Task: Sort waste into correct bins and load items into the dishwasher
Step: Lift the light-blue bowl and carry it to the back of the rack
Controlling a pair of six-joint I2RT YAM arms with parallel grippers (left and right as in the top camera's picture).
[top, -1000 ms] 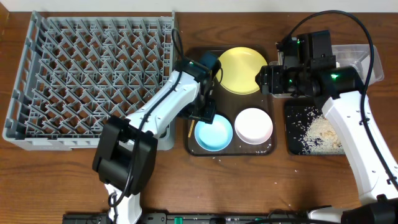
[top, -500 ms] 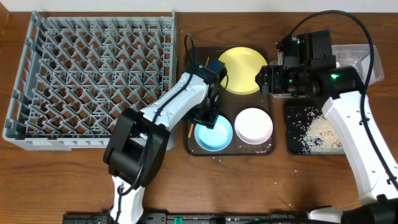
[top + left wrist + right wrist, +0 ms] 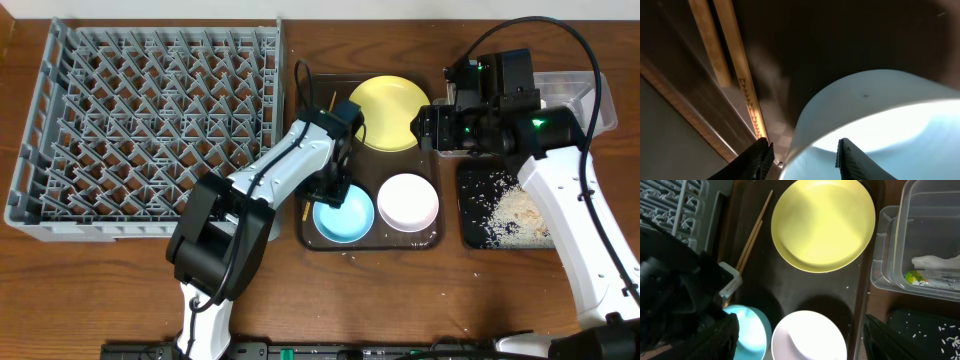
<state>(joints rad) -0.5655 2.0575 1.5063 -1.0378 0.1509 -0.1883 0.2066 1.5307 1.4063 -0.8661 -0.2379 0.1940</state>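
**Light blue bowl** (image 3: 343,217): round, smooth, glossy, with a thin rim. It sits at the front left of the dark brown serving tray (image 3: 372,163). The left gripper (image 3: 805,157) is lowered onto its rim at the side nearest the rack. One black fingertip (image 3: 762,155) is outside the wall and the other is inside the hollow. The jaws are parted, with a gap showing on the inner side of the rim.

**Chopsticks** (image 3: 725,45): a pair of thin pale wood sticks, one with a small printed pattern. They lie along the tray's left edge, just beside the bowl.

**White bowl** (image 3: 408,200): round and plain, just right of the blue one.

**Yellow plate** (image 3: 388,112): round, shallow and matte, at the back of the tray.

**Right gripper** (image 3: 430,125): hangs above the tray's right rim with its jaws spread wide, holding nothing.

**Clear tub** (image 3: 940,235): rectangular plastic, right of the tray. It holds a crumpled white napkin (image 3: 935,262) and a green-yellow wrapper (image 3: 912,277).

**Black tray** (image 3: 478,232): shallow, in front of the tub, strewn with pale rice crumbs (image 3: 520,210).

**Grey rack** (image 3: 150,120): square pegged plastic grid, left of the serving tray.
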